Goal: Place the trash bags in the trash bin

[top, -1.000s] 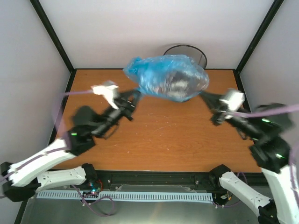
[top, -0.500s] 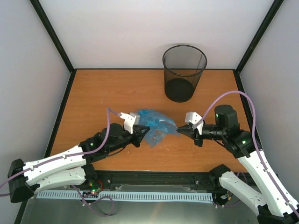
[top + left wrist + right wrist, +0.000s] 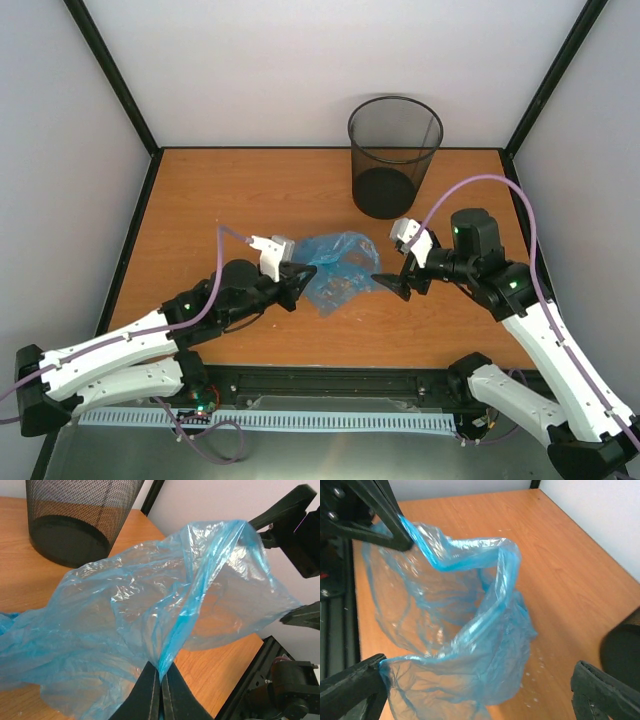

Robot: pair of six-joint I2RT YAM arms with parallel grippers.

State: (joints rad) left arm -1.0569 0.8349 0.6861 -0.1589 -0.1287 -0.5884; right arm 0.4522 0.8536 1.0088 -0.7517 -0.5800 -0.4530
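A thin, wrinkled, glossy light-blue plastic bag (image 3: 338, 272) hangs above the wooden bench (image 3: 200, 200), apart from the black wire-mesh cylindrical bin (image 3: 368, 150) at the far edge. The left gripper (image 3: 303, 274) pinches the film; the right gripper (image 3: 389, 284) gapes open beside it. Likely mid-grasp: the right must close next.

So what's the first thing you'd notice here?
First, the crinkly see-through blue bag above the middle of the wooden table. The left gripper pinches one edge of it, and the right gripper is open on its other side. At the back stands a black mesh bin.
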